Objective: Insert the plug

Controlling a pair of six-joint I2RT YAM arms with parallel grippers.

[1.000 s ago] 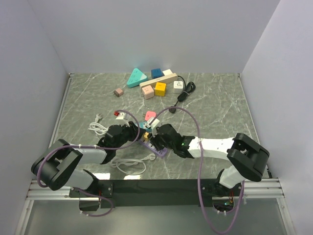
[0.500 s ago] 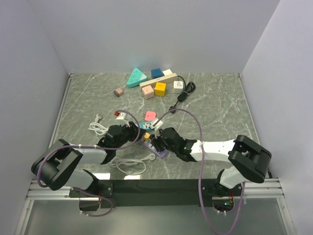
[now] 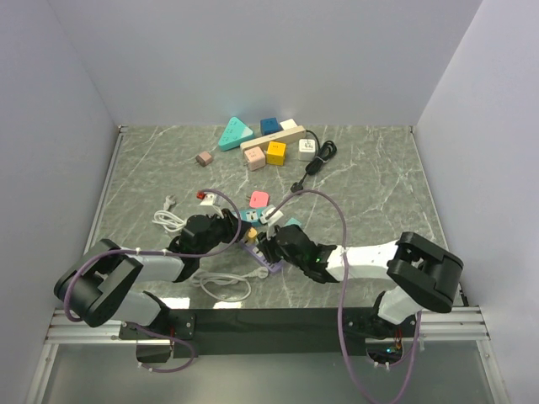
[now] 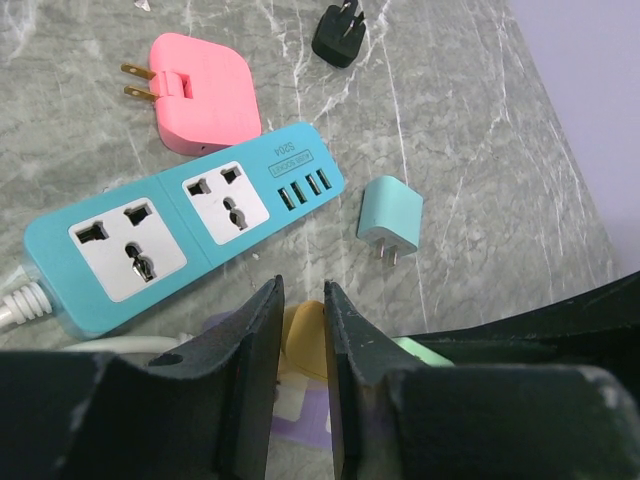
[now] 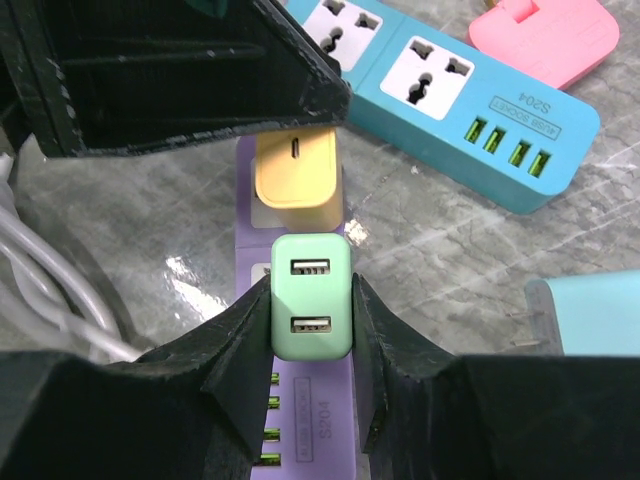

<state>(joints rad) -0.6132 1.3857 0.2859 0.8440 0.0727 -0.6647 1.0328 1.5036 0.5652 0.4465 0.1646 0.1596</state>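
- The right wrist view shows what the overhead view buries under the arms. The right pincer (image 5: 311, 292) pinches the mint-green plug (image 5: 311, 325) by its sides, USB ports facing the camera, over the purple power strip (image 5: 310, 425) (whether its prongs are seated is hidden).
- Just beyond, on the same strip, sits a yellow plug (image 5: 297, 180). A black finger (image 5: 250, 90) of the left pincer (image 4: 303, 295) lies over its far end.
- In the left wrist view, that pincer's fingers stand nearly together. The yellow plug shows through the slot, but whether they grip it cannot be told.
- Farther out lie a teal power strip (image 4: 265, 170), a pink plug (image 4: 205, 100) just beside it, a small teal charger (image 4: 390, 212) and a black plug (image 4: 340, 35).
- Only the overhead view shows coloured blocks (image 3: 265, 143) at the far edge of the desk (image 3: 370, 185).
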